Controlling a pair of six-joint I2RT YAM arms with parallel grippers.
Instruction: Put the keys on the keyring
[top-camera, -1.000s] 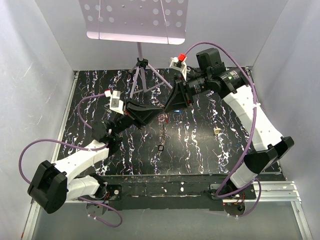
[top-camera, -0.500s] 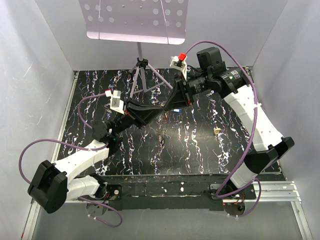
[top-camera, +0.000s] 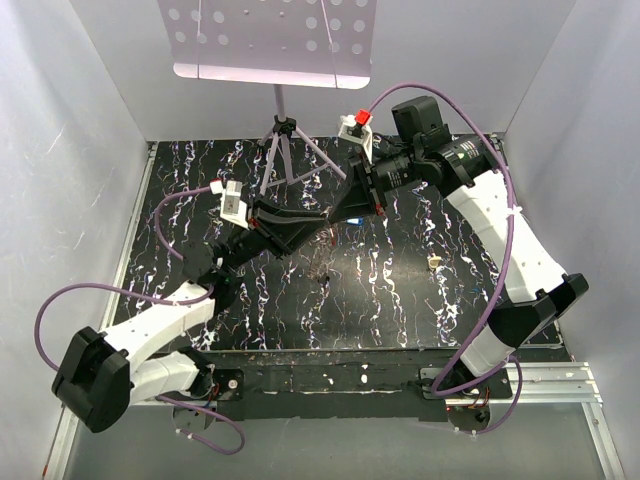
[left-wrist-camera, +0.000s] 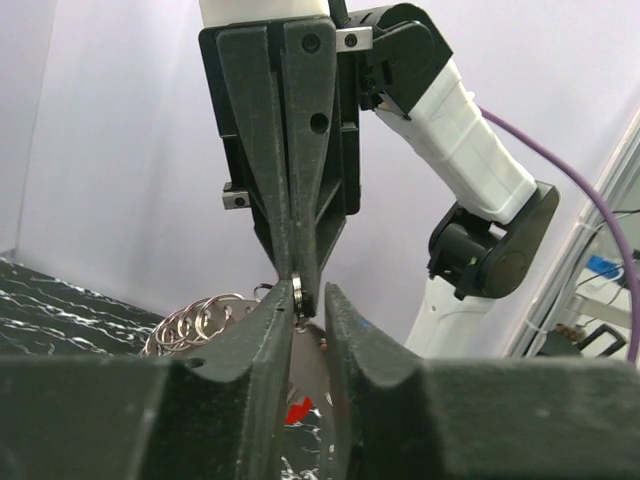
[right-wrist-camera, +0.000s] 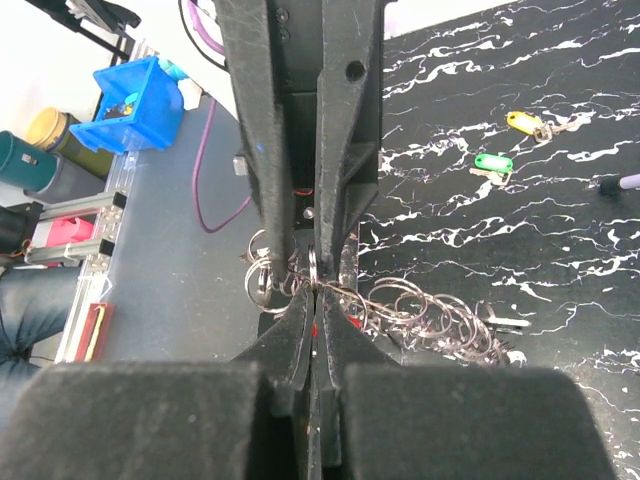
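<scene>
The keyring (right-wrist-camera: 420, 312), a grey metal ring fringed with small split rings, hangs in the air between my two grippers; it also shows in the left wrist view (left-wrist-camera: 200, 318). My right gripper (right-wrist-camera: 316, 300) is shut on its rim at one small ring (left-wrist-camera: 297, 293). My left gripper (left-wrist-camera: 308, 302) meets it tip to tip, jaws a narrow gap apart around that ring and the right fingertips. In the top view the grippers meet at mid-table (top-camera: 340, 212). A red key (left-wrist-camera: 297, 410) hangs below. A green key (right-wrist-camera: 492, 162), a yellow key (right-wrist-camera: 520, 122) and a cream key (top-camera: 434, 262) lie on the table.
The music stand's tripod (top-camera: 283, 150) stands at the back of the black marbled table (top-camera: 400, 310), just behind the grippers, its perforated desk (top-camera: 270, 40) overhead. White walls close both sides. A blue bin (right-wrist-camera: 140, 95) sits off the table's edge.
Both grippers have stayed where they were. The part of the keyring hanging below them has lifted higher off the table.
</scene>
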